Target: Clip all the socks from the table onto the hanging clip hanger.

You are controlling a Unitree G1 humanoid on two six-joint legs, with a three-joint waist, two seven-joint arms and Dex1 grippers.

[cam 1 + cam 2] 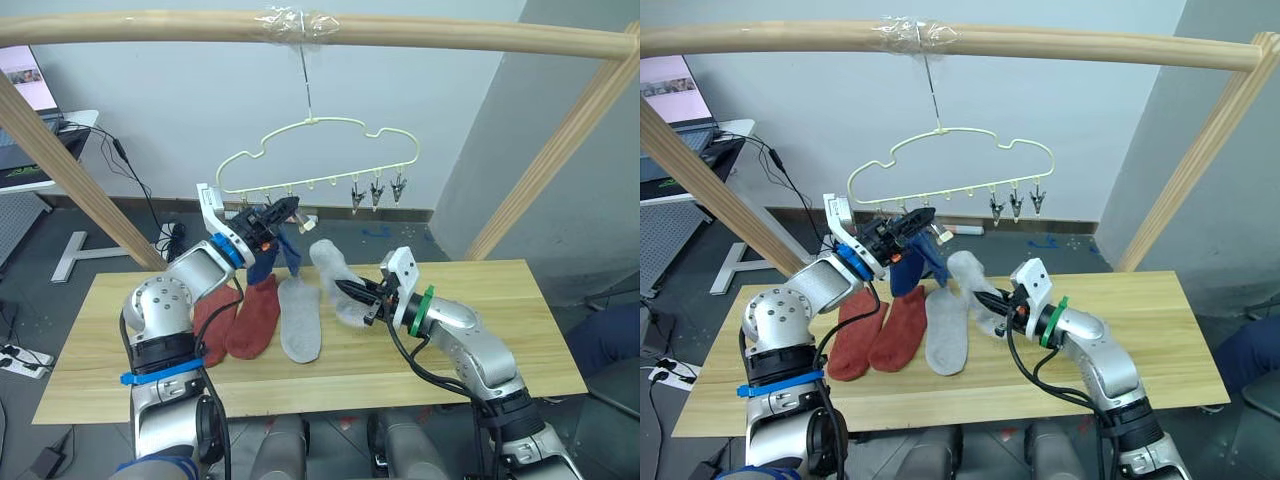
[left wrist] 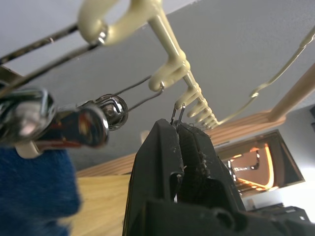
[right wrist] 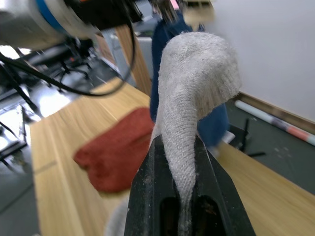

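Socks first: two rust-red socks point(image 1: 245, 318) and one grey sock point(image 1: 299, 320) lie flat side by side left of centre in the head view, on the plank table point(image 1: 500, 330). Two blue socks point(image 1: 277, 255) already hang just above them, near the left end of the clip hanger point(image 1: 318, 160), though I can't make out exactly which clips hold them. The second grey sock point(image 3: 197, 98) is pinched in the right gripper point(image 1: 348, 293), fingers pressed together partway down it so the fuzzy knit cuff flops over on top, probably so that free end can be fed into a clip. The left gripper point(image 1: 285, 209) is up at the hanger's bottom row, center of frame, fingers closed on the body of a clip point(image 2: 176, 114), I'd guess to hold it open. Three shiny metal clips point(image 1: 377, 192) dangle bare toward the right. Hanger is skinny pale-yellow stuff with a wavy cloud outline, hooked on a thick wooden pole point(image 1: 450, 36)
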